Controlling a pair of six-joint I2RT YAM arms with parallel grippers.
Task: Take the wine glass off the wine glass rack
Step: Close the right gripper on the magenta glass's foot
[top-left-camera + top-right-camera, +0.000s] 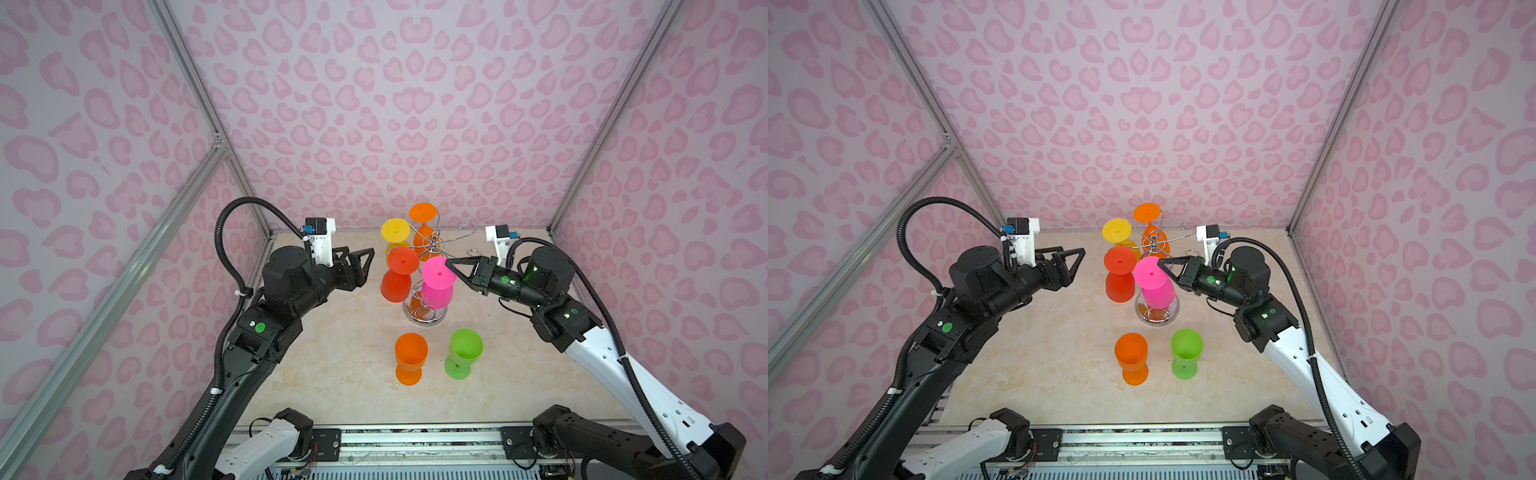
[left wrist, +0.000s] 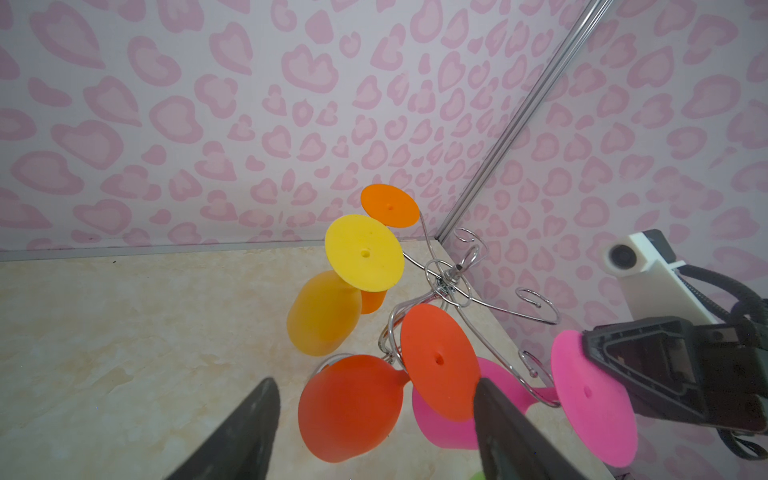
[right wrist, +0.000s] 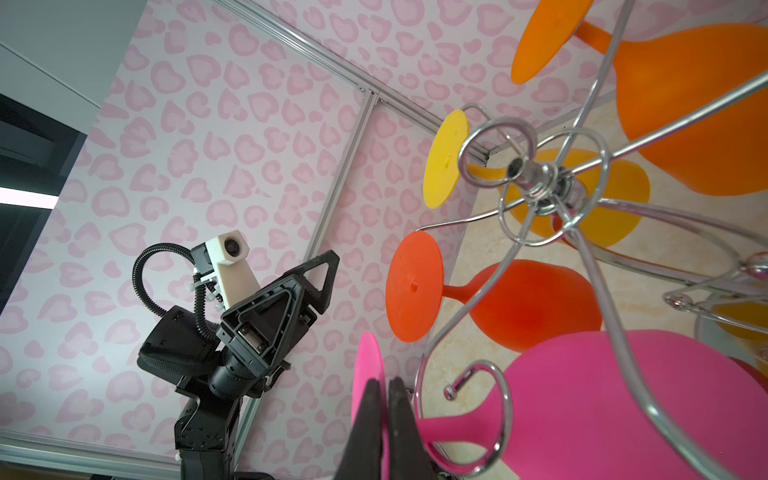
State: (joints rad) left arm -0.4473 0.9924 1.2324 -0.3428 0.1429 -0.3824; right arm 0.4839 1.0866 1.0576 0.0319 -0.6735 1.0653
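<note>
Top views both show the marbled table (image 1: 324, 386) with the wine glass rack (image 1: 433, 246) standing upright mid-table. From the rack's near right arm the pink wine glass (image 1: 437, 291) hangs upside down. Its long axis is almost vertical, with the foot up and the bowl mouth pointing down at the mirrored base. The right gripper (image 1: 448, 263) is pinched on that foot's rim. The left gripper (image 1: 360, 249), fingers spread, hovers beside the red glass (image 1: 395, 286), apart from it.

**Six glasses, one rack, two end effectors**

One wine glass rack (image 1: 428, 321). Four glasses on it: orange glass (image 1: 423, 212), yellow glass (image 1: 395, 229), red glass (image 1: 403, 260), pink glass (image 1: 438, 273). Two on the one desk (image 1: 332, 374): second orange glass (image 1: 410, 359), green glass (image 1: 464, 351). Two end effectors: left end effector (image 1: 371, 253), right end effector (image 1: 447, 262).
</note>
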